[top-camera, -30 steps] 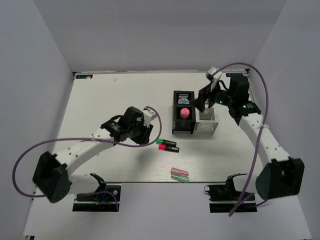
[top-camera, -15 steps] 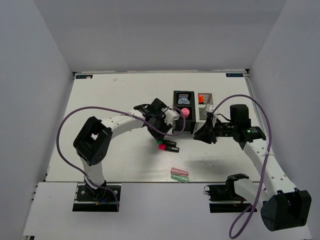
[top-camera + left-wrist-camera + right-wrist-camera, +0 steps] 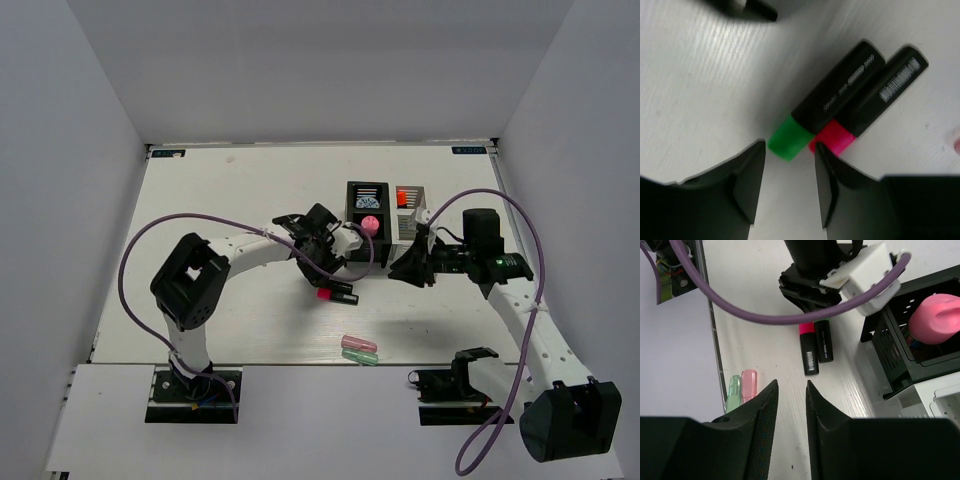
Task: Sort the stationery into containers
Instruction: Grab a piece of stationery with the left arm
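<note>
Hovering open, the left pincer is bracketing the cap end of the green-capped marker, which is lying on the desk against the pink-capped marker. The right pincer is hanging narrowly parted, empty, beside the black mesh bin.
</note>
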`<state>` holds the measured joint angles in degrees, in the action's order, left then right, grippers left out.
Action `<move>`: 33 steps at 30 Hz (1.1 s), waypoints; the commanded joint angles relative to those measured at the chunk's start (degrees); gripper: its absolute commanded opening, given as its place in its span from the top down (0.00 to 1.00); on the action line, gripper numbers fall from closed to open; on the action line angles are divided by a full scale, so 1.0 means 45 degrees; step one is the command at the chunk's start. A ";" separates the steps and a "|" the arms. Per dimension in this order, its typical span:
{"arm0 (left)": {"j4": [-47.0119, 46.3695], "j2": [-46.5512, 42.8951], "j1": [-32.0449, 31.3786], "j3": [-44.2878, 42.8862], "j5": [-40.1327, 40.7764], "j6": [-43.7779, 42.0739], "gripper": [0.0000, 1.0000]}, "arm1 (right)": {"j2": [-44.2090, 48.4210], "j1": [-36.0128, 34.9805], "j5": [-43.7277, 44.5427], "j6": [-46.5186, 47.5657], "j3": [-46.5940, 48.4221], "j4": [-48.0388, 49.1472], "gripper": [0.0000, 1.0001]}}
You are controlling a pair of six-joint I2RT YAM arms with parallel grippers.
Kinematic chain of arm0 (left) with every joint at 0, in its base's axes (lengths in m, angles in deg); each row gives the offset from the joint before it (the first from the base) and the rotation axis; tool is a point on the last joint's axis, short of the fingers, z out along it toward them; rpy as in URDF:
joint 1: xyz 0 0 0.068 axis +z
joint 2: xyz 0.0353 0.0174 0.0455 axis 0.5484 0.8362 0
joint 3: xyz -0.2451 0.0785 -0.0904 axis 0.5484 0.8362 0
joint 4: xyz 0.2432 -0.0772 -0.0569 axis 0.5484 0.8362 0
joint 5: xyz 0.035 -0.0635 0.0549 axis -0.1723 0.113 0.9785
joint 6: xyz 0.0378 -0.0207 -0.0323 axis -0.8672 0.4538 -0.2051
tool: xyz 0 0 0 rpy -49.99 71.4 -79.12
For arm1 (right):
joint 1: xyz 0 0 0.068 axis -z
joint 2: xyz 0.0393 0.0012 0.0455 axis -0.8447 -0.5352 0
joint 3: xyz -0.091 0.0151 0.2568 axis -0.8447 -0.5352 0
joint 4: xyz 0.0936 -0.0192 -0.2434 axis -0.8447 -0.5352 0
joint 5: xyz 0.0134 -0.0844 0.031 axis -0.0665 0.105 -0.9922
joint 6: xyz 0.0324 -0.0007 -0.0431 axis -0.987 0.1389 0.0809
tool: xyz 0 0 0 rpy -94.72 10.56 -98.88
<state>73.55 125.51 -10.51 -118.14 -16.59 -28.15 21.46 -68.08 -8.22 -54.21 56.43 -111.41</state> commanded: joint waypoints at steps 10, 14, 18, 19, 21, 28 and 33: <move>-0.0718 0.0288 -0.0605 0.0479 0.0877 -0.0391 0.46 | 0.0074 0.0346 -0.0748 0.0068 0.0025 -0.0067 0.66; -0.0621 0.0191 -0.0820 0.0986 0.1112 -0.0508 0.46 | 0.0094 0.0424 -0.0788 0.0107 0.0026 -0.0145 0.66; -0.0601 -0.0102 -0.0938 0.1494 0.1288 -0.0547 0.46 | 0.0152 0.0503 -0.0885 0.0107 0.0045 -0.0087 0.65; -0.0582 -0.0161 -0.0938 0.1631 0.1250 -0.0547 0.46 | 0.0133 0.0464 -0.0944 0.0088 0.0026 -0.0106 0.65; -0.0601 -0.0240 -0.0938 0.1807 0.1191 -0.0450 0.49 | 0.0152 0.0503 -0.0964 0.0068 0.0006 -0.0106 0.65; -0.0270 -0.0668 -0.1055 0.2413 0.0937 -0.0274 0.68 | 0.0172 0.0659 -0.1023 -0.0069 0.0006 -0.0028 0.65; -0.0249 -0.1370 -0.1074 0.3153 0.1034 -0.0138 0.79 | 0.0192 0.0678 -0.1139 -0.0108 -0.0033 -0.0047 0.65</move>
<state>67.08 121.21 -14.92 -107.71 -11.87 -29.72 21.46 -65.46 -11.34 -54.42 56.43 -111.47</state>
